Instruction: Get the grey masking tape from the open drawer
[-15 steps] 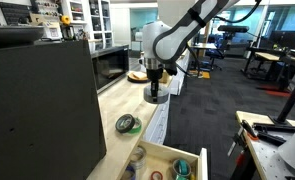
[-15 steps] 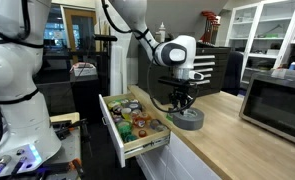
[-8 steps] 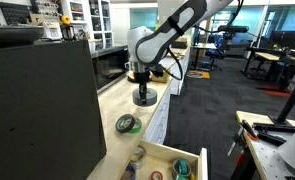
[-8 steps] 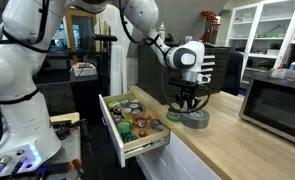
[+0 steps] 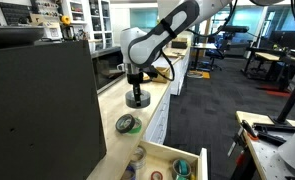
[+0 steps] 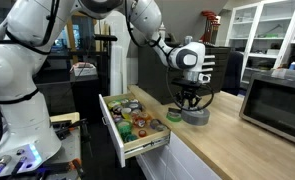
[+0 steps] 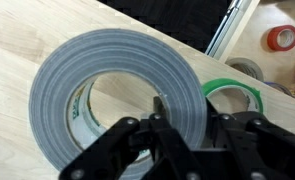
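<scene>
The grey masking tape (image 7: 107,75) is a thick grey roll with a pale core. It stands at or just above the wooden countertop in both exterior views (image 5: 137,99) (image 6: 195,116). My gripper (image 7: 190,125) is shut on its wall, with one finger (image 7: 159,112) inside the core and the other outside. The gripper shows above the roll in both exterior views (image 5: 136,84) (image 6: 190,100). The open drawer (image 6: 120,140) with pale wood sides sticks out beside the counter, holding several small rolls; it also shows in an exterior view (image 5: 190,153) and in the wrist view (image 7: 238,24).
A flat dark roll with green (image 7: 233,96) lies on the counter next to the grey roll, also seen in an exterior view (image 5: 127,123). A microwave (image 6: 277,100) stands on the counter beyond. A large black cabinet (image 5: 42,110) blocks one side. A red roll (image 7: 280,38) lies in the drawer.
My gripper has carried the grey tape along the countertop, inward from its front edge. It has stayed shut on the roll.
</scene>
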`<act>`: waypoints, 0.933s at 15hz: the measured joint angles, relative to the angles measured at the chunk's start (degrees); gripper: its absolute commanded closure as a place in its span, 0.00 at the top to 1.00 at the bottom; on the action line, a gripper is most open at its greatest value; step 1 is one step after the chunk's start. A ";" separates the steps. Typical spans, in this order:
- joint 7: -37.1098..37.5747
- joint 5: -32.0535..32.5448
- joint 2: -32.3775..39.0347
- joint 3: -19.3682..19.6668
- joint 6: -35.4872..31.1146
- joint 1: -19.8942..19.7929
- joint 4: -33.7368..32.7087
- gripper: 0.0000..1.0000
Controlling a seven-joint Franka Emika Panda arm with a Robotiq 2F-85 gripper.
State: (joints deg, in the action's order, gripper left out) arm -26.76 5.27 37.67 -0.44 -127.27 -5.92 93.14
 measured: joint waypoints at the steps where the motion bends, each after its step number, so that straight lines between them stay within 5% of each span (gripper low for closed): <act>1: -0.36 0.00 0.40 -0.14 0.64 0.00 -0.70 0.12; 14: -3.74 0.10 10.09 -0.84 13.54 -0.20 -15.18 0.12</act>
State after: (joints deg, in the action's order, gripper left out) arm -30.50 5.38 47.76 -1.28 -113.73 -6.12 77.96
